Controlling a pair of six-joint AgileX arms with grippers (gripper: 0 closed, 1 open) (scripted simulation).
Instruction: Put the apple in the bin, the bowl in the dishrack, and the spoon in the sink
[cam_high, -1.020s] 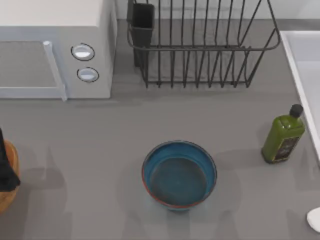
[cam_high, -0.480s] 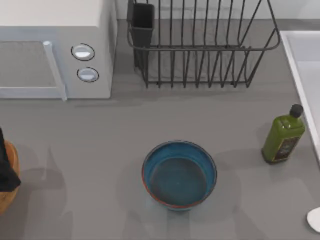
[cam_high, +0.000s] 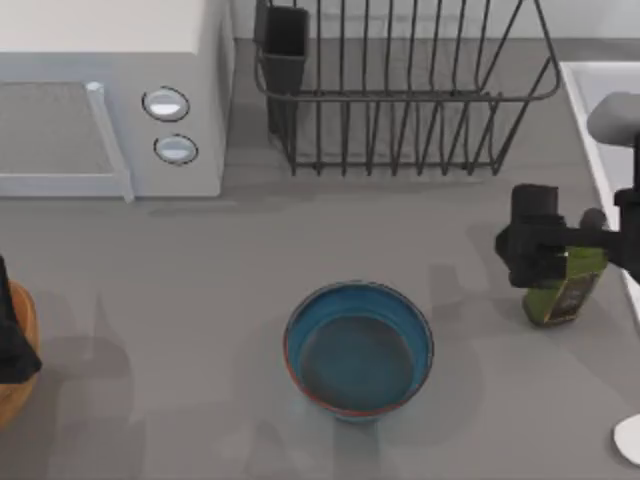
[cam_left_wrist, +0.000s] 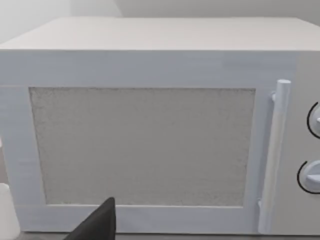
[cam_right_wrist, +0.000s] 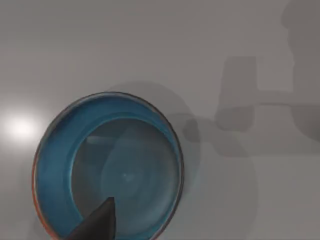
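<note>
The teal-blue bowl (cam_high: 358, 348) with a reddish-brown rim stands upright near the table's front middle; the right wrist view looks down on the bowl (cam_right_wrist: 107, 165) from above. My right gripper (cam_high: 530, 245) hangs to the right of the bowl, over a green bottle. At the back stands the black wire dishrack (cam_high: 400, 95). The sink (cam_high: 590, 140) runs along the right edge. The spoon's white rounded end (cam_high: 630, 438) shows at the front right corner. The orange-brown bin (cam_high: 18, 365) is at the left edge, under my left gripper (cam_high: 10, 335). The apple is out of view.
A white microwave (cam_high: 100, 90) with two round knobs fills the back left; the left wrist view faces the microwave's door (cam_left_wrist: 150, 125). The green oil bottle (cam_high: 562, 295) stands partly under my right gripper. Bare grey tabletop lies between the bowl and the dishrack.
My right arm has come in from the right and now hangs over the green bottle. The bowl, the spoon end and my left arm have not moved.
</note>
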